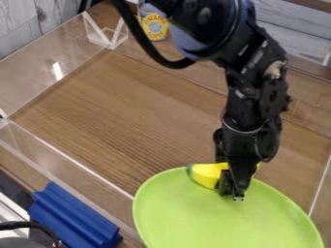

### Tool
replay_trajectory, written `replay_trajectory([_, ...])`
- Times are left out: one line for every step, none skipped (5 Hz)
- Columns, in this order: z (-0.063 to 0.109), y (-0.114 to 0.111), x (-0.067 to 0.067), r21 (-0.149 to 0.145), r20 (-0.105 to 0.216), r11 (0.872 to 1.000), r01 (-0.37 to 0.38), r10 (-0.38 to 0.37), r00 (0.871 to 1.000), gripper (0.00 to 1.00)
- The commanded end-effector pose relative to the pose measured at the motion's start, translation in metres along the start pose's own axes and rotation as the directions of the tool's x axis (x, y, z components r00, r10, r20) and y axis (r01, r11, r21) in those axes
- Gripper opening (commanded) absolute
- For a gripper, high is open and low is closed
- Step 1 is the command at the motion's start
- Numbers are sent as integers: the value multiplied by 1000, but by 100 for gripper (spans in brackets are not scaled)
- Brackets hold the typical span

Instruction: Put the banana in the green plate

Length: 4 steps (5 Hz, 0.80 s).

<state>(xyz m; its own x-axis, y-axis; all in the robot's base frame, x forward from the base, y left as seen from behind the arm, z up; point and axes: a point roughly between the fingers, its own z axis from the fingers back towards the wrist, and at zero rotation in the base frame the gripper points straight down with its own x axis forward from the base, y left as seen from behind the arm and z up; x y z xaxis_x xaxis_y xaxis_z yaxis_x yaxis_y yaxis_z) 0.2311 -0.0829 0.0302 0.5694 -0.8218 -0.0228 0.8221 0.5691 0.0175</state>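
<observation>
The banana (204, 176) is a short yellow piece lying at the far inner edge of the green plate (195, 221), at the bottom right of the camera view. My gripper (235, 190) points straight down at the banana, over the plate, and hides the fruit just right of its middle. Its dark fingers (230, 180) merge into one shape. I cannot make out a gap between them, nor whether they touch the banana.
A blue block (72, 225) lies at the bottom left, outside the clear acrylic wall (58, 155) that rings the wooden table (130, 107). A can with a yellow label (155, 26) stands at the back, behind the arm.
</observation>
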Motion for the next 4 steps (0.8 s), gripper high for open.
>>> replay_trajectory([12,2,-1,0,7,1000,-18,18,1000,0])
replay_trajectory([14,-4,-7,-7,5,1000,-29,29,1000,0])
replay_trajectory([16,-8,-11,-14,5,999,-34,34,999,0])
replay_trajectory([18,-11,-14,-19,5,999,-33,33,999,0])
